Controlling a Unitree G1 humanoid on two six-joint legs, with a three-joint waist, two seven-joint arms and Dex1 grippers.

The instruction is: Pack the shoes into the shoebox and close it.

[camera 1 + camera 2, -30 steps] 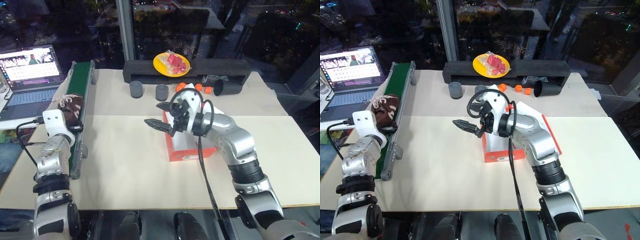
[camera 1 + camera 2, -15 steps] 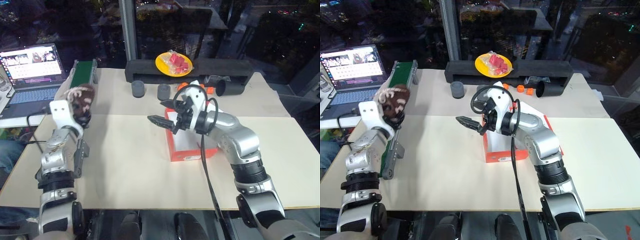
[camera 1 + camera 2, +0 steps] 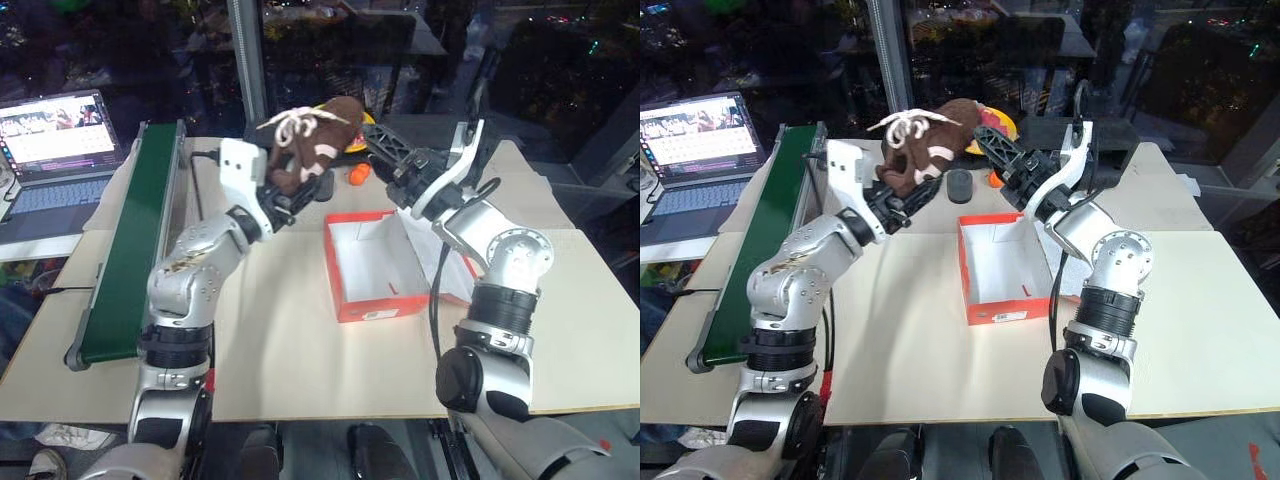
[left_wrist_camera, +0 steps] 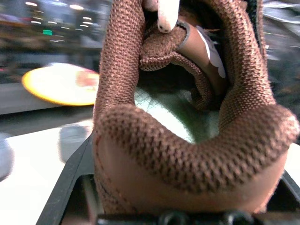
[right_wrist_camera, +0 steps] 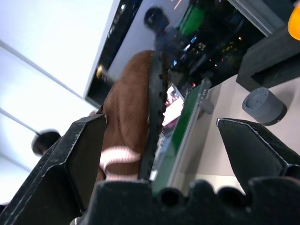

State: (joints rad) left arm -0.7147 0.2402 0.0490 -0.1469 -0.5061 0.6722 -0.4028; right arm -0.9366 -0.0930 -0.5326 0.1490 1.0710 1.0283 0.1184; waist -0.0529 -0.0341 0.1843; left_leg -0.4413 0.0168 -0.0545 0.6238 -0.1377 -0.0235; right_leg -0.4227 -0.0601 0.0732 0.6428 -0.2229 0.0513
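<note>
- One shoe [image 3: 308,135] is in the air in the left eye view, pinched at its heel end by the left gripper [image 3: 292,190], well above the table [image 3: 270,330]. Its long axis runs roughly level, toe pointing toward the right gripper [image 3: 385,152], which hangs just beside that toe with its fingers spread wide and nothing between them.
- Below and between the two arms, the shoebox [image 3: 372,270] lies open on the table, white inside and seemingly empty, its lid folded out to the robot's right.
- From the right eye view, the same layout: shoe [image 3: 930,135] above the box's far left corner, the shoebox [image 3: 1002,270] lying nearer the robot than the shoe. The right gripper [image 3: 1002,152] is the free hand closest to the toe.
- Left wrist view: the shoe's collar and heel [image 4: 187,136] sit between the black fingers, so the hold is on the heel.
- Right wrist view: the spread fingers frame the shoe [image 5: 129,126], sole edge facing them, apart from both pads.
- My judgement: the coming move depends on the right gripper closing on the shoe in the air before the left one lets go.
</note>
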